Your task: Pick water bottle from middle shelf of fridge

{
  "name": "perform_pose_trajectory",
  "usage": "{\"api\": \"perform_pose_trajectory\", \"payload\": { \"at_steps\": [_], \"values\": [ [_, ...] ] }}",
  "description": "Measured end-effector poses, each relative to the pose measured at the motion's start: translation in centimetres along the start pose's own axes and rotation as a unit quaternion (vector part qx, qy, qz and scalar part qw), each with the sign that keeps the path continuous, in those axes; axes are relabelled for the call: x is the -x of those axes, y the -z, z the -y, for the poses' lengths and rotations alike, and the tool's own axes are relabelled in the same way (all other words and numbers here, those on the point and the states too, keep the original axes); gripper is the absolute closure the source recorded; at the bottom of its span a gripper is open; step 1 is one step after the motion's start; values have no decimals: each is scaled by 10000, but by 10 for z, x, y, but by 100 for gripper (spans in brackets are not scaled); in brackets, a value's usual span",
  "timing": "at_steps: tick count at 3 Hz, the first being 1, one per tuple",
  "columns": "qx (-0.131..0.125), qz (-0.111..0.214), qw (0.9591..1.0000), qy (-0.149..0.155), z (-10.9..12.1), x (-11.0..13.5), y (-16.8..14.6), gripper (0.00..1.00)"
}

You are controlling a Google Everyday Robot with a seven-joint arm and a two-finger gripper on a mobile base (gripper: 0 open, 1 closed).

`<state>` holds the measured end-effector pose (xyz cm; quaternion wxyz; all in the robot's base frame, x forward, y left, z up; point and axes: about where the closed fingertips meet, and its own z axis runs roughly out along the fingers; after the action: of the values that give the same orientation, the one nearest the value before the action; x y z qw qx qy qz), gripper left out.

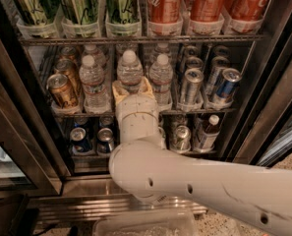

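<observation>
The fridge [17, 132] stands open in front of me. Its middle shelf [194, 111] holds three front water bottles, clear with white caps. My gripper [131, 88] is at the front of this shelf, on the end of my white arm. It is closed, with its tan fingers [118, 90] on either side of the lower body of the middle water bottle [130, 69]. That bottle is held upright, slightly off the shelf. Other water bottles stand to its left [93, 80] and right [161, 75], with more behind.
Gold cans [62, 90] stand left of the bottles and silver and blue cans [226, 85] right. The top rack holds tall green cans [79, 4] and red cans [162, 4]. The bottom rack holds short cans [80, 139] and a dark bottle with a white cap [207, 132].
</observation>
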<state>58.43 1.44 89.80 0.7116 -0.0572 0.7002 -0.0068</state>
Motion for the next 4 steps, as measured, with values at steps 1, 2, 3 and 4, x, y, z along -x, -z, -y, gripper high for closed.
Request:
{"api": "perform_pose_trajectory", "payload": {
  "at_steps": [1,2,3,4],
  "values": [
    [28,-525,9985,154,20,3,19,100],
    [123,-1059,9940,234,34,-2,40,100],
    [134,-1413,9895,270,45,-12,55,100],
    [123,-1651,9855,360,52,-25,66,100]
  ]
}}
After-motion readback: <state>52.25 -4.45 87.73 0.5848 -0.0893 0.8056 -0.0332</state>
